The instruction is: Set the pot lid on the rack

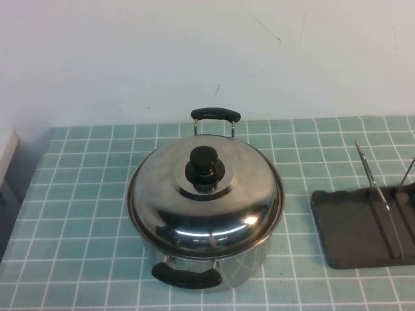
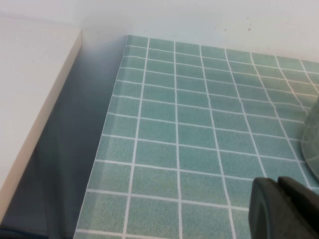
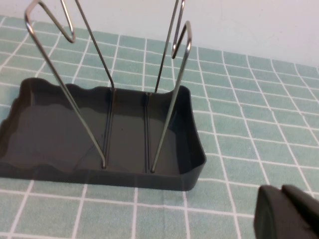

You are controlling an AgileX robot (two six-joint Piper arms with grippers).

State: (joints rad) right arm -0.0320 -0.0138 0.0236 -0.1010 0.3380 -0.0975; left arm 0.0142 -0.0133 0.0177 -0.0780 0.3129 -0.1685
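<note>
A: High view: lid point(image 1: 206, 194) sits on the pot point(image 1: 214, 259), rack point(image 1: 363, 227) to its right. Risks?
B: I'd guess the shiny dome slips, or the wires point(image 3: 107, 84) snag it.
A: Grippers?
B: Left gripper point(image 2: 285, 208) hovers over tiles near the pot, right gripper point(image 3: 289, 215) beside the rack; both look clenched, holding nothing.

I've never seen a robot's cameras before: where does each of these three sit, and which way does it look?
High view: raised, angled down at pot lid and rack; no arms show.
Left wrist view: on the left arm, facing bare tiles; left end effector at the frame edge, shut.
Right wrist view: on the right arm, facing the rack; right end effector, shut.
Shared: high and right wrist views both show the rack.
</note>
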